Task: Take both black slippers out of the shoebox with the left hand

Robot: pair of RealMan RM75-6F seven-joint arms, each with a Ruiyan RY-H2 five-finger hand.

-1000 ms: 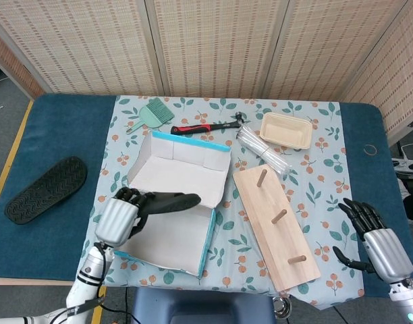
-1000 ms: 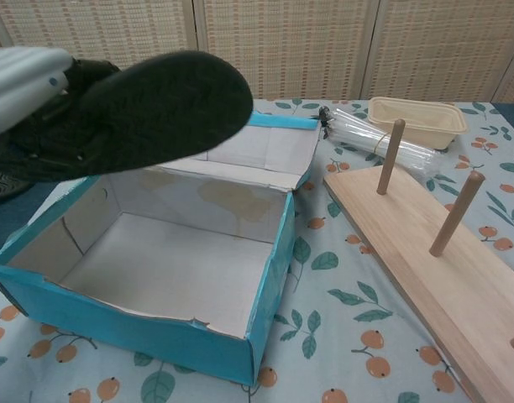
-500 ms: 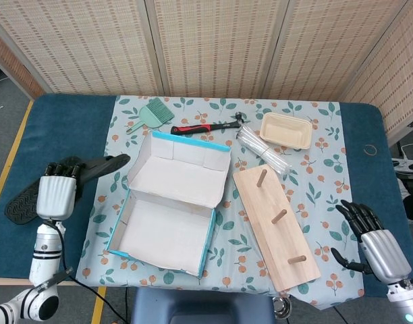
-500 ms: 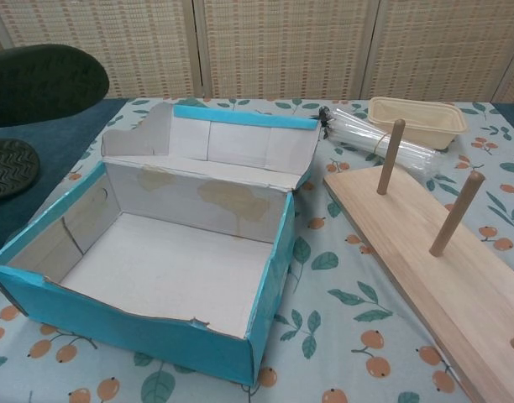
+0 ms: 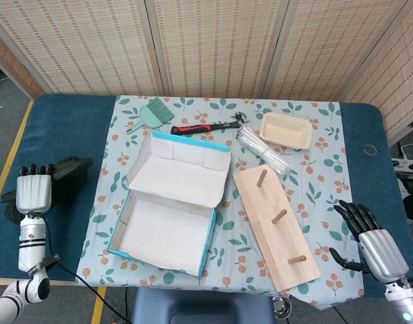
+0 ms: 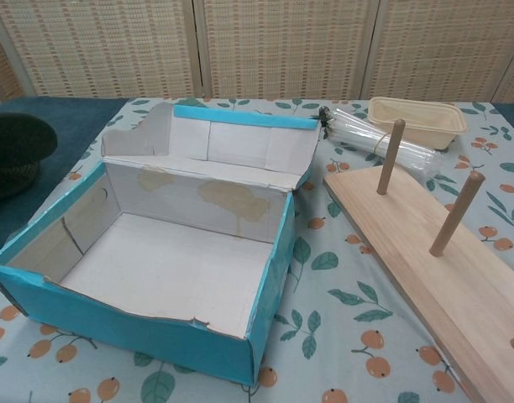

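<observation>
The blue-and-white shoebox stands open at the table's front left, with nothing inside. My left hand is out over the dark blue cloth left of the box and has let go of a black slipper, whose toe points toward the box. The hand and this slipper cover most of the second black slipper, which lies on the cloth beneath them. My right hand is at the front right corner with its fingers spread, holding nothing. Neither hand shows in the chest view.
A wooden peg board lies right of the box. Behind the box are a green brush, a red-handled hammer, a bundle of clear tubes and a beige tray.
My left hand has carried the slipper from over the shoebox out to the left, over the slipper lying on the blue cloth. The right hand has barely moved.
</observation>
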